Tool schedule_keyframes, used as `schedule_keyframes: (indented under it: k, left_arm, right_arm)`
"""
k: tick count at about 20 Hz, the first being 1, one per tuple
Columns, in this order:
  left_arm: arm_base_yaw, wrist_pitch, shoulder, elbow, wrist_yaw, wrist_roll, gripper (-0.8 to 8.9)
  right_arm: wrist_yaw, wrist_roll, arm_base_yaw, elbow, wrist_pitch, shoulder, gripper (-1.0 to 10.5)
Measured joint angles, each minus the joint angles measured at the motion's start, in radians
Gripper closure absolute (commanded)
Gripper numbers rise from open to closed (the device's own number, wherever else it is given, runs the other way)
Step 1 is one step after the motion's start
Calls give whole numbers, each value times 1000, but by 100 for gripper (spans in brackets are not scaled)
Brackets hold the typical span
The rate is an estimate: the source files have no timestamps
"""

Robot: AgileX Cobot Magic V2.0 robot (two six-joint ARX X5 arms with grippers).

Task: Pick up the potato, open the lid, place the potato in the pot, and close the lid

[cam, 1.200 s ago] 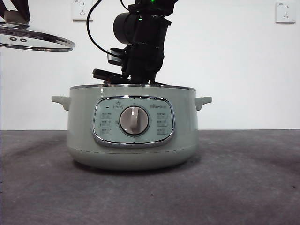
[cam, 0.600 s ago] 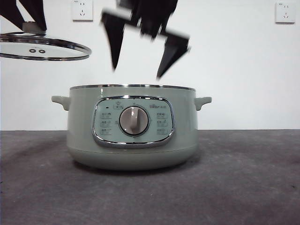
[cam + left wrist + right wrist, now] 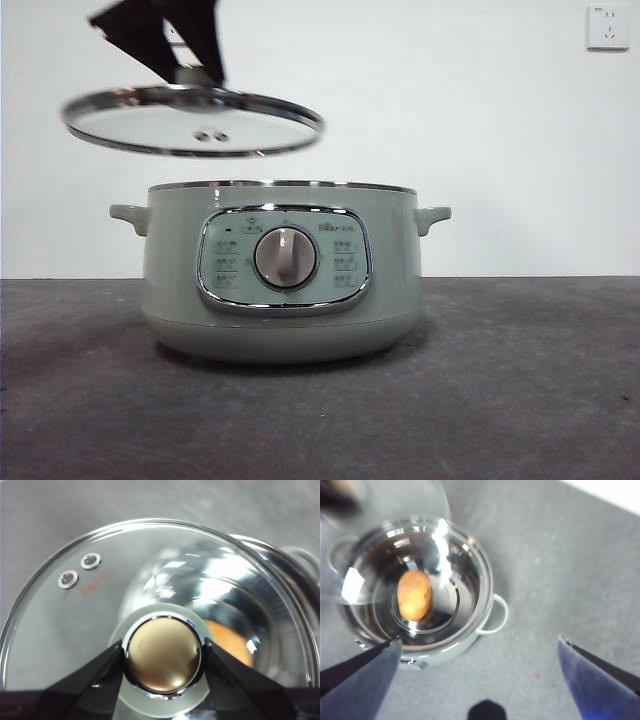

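Observation:
The pale green pot [image 3: 280,270] stands on the table with its mouth uncovered. The potato [image 3: 414,595] lies on the shiny steel floor inside the pot [image 3: 420,585]; through the glass it shows as an orange patch, the potato [image 3: 230,642]. The glass lid [image 3: 192,120] hangs in the air above the pot's left side, slightly tilted. My left gripper [image 3: 185,70] is shut on the lid's knob [image 3: 162,655], one black jaw on each side. My right gripper [image 3: 480,652] is open and empty, high above the pot and out of the front view.
Grey table surface [image 3: 520,380] stretches around the pot. A white wall with a socket [image 3: 609,25] stands behind. The pot's side handles [image 3: 432,215] stick out left and right.
The right gripper has risen out of the pot and left the front view. The left gripper has carried the lid rightward, to above the pot's left part.

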Motion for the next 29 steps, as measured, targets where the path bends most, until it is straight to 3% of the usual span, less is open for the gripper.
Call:
schedule_keyframes:
  k: [6,13,29]
  left_arm:
    - [-137,26,46,0,6,-8,826]
    - [-168,25,122,0,-5,-24,826]
    - [-176,34,158,18,-29,-16,826]
  right_arm:
    - [0,-1,0,-196,0,-213,257]
    - [-53,11,0,-463,0,-448,257]
    - [-54,71,0,-473,0,-536,257]
